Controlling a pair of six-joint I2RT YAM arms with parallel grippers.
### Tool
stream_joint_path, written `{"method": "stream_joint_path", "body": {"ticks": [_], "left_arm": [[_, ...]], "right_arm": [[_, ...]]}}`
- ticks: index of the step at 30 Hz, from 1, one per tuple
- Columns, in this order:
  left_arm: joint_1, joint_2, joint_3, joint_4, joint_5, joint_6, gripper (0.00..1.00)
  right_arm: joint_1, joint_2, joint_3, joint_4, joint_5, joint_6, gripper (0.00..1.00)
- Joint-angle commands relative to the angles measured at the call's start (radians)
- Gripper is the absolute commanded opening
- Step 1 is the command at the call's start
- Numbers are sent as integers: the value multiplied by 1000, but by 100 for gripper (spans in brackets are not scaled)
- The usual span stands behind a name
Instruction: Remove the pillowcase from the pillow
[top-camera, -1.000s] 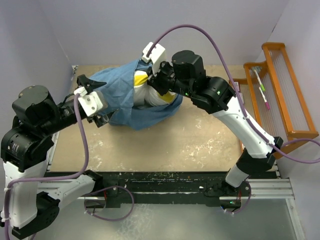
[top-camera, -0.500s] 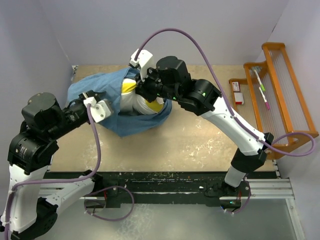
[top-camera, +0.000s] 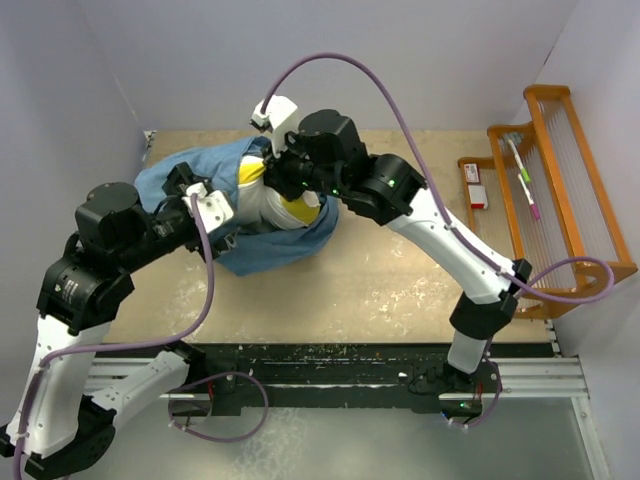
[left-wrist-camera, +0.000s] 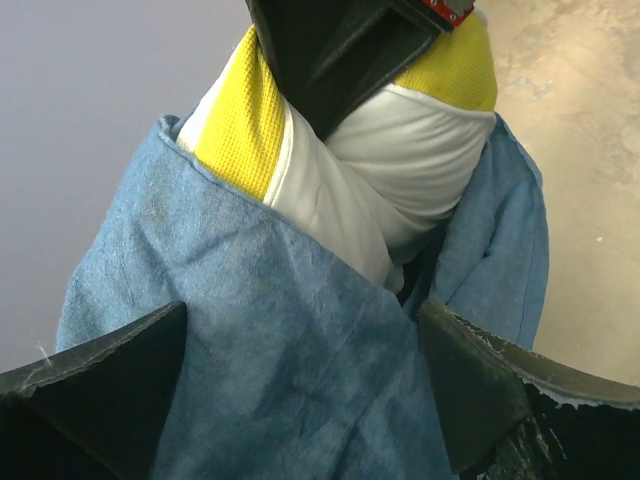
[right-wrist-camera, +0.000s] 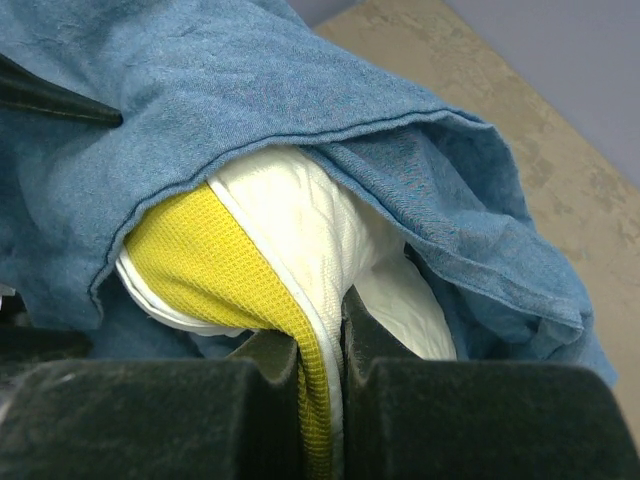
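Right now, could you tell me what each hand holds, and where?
The right hand pinches the pillow by its yellow side band; the left hand is open, holding nothing.

The pillowcase (left-wrist-camera: 250, 290) is soft slate-blue woven cloth, matt and lightly creased, with a stitched hem. The pillow (right-wrist-camera: 310, 230) is cream-white plain fabric, smooth and dull. Its side band (right-wrist-camera: 190, 255) is a yellow mesh-like knit with a fine grid of holes. The right gripper (right-wrist-camera: 322, 345) has black fingers (right-wrist-camera: 150, 420) with a matt, felt-like nap. The left gripper (left-wrist-camera: 305, 330) has matt black fingers (left-wrist-camera: 110, 385) with pale, frayed edges. The table (top-camera: 400, 285) is a tan board, dull, rough-looking and blotched white. The arm shells (top-camera: 470, 255) are smooth white and black plastic.
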Motion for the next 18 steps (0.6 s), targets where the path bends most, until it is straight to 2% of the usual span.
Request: {"method": "stream_joint_path", "body": {"ticks": [1, 8, 10, 15, 17, 18], "left_arm": [[0, -42, -109, 150, -88, -92, 99], [0, -47, -127, 148, -113, -93, 99], [0, -37, -152, 158, -172, -59, 99], [0, -50, -319, 263, -458, 164, 90], [0, -62, -334, 311, -518, 194, 83], [0, -66, -328, 328, -527, 207, 75]], "right_arm": [[3, 21, 39, 161, 24, 88, 0], [4, 97, 131, 92, 97, 81, 0], [4, 110, 154, 82, 126, 83, 0], [2, 75, 131, 72, 130, 85, 0], [1, 61, 116, 66, 128, 72, 0], [-2, 58, 107, 63, 127, 67, 0]]}}
